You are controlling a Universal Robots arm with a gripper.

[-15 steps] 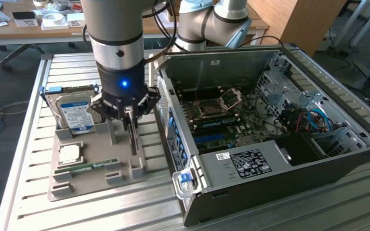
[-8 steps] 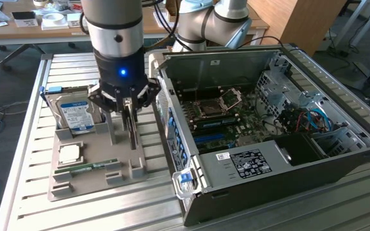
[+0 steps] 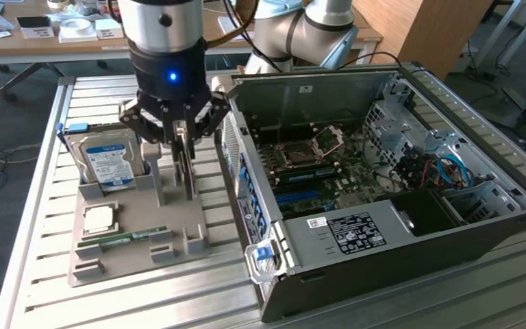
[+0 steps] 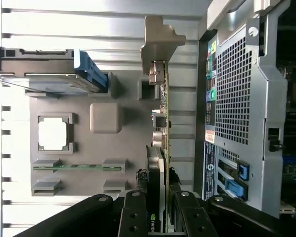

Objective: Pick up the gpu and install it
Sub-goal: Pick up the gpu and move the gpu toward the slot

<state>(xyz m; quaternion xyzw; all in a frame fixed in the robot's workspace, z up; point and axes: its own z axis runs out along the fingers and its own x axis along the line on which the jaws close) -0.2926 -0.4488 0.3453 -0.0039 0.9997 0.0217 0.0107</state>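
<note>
Gripper [image 3: 183, 140] clamped on the gpu [image 4: 156, 170]
Card stands on edge between the fingers [image 4: 133, 213], computer case [image 3: 409, 274] just beside the gripper

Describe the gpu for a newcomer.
On the exterior view's left of the open black computer case sits a grey parts tray. The gpu is the thin dark card held on edge nearest the case; the silver hard drive is thicker and blue-labelled.

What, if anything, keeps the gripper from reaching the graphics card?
Nothing, it seems: yes, it reaches. The gripper looks closed on the top edge of the graphics card, which is held on edge above the tray. The hard drive and the computer case flank it without touching the gripper.
</note>
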